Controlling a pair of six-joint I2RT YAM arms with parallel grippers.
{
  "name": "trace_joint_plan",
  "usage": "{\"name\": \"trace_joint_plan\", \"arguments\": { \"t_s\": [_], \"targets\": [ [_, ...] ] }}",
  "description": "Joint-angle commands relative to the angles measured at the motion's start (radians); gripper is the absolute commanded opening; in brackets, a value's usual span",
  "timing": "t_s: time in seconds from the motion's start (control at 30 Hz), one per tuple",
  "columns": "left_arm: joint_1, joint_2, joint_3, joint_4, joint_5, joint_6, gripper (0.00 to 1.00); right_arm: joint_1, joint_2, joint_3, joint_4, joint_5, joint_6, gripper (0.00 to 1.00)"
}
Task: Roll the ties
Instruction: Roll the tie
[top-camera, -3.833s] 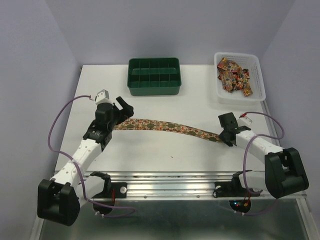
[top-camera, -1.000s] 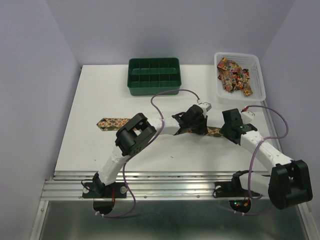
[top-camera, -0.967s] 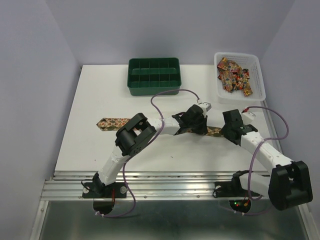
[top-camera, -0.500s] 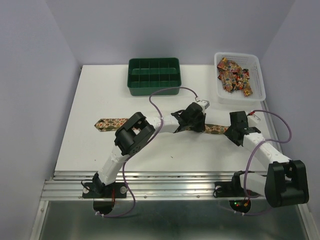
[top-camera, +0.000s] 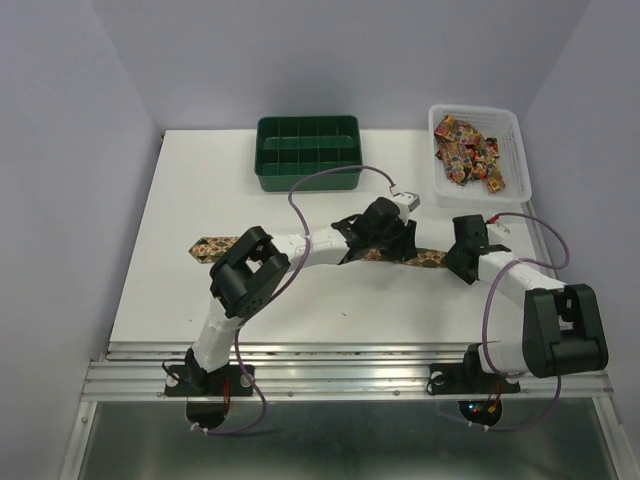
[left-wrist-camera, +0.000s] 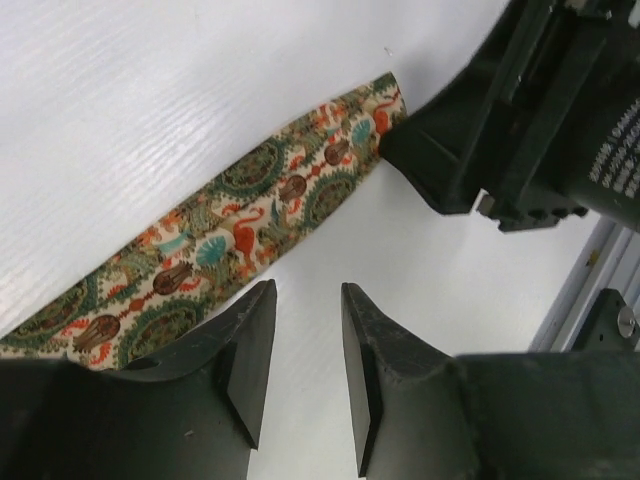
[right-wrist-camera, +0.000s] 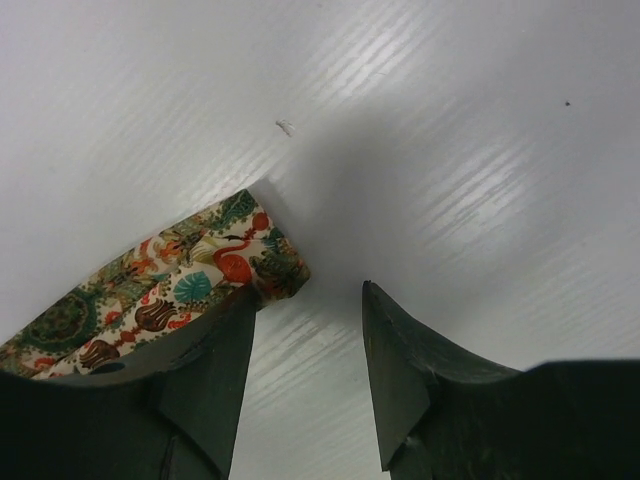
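A patterned tie (top-camera: 215, 245) lies flat across the counter (top-camera: 200, 180). The left pincer (left-wrist-camera: 305, 300) hovers just beside it and the right pincer (right-wrist-camera: 305, 305) at its right-hand end, both apart and empty. Soft, light and limp, the tie looks best pinched at that end.

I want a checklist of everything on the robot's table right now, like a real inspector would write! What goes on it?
Surface: white table; one small speck near the tie's end.
Job's things: one patterned tie lying flat and unrolled across the table; more ties piled in the white basket.
Clutter: green compartment tray at the far edge.
Grippers: left gripper open over bare table beside the tie; right gripper open at the tie's end, one finger overlapping it; nothing held.
Cables: purple cables loop from each wrist.
Surroundings: lavender walls; metal rail at the near edge.
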Motion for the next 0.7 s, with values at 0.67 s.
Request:
{"name": "trace_joint_plan", "arguments": {
  "t_s": [0.67],
  "targets": [
    [0.001,-0.096,-0.113,0.073,0.009,0.016,0.46,-0.045,0.057,0.050,0.151,0.039,-0.115,0.51]
  ]
}}
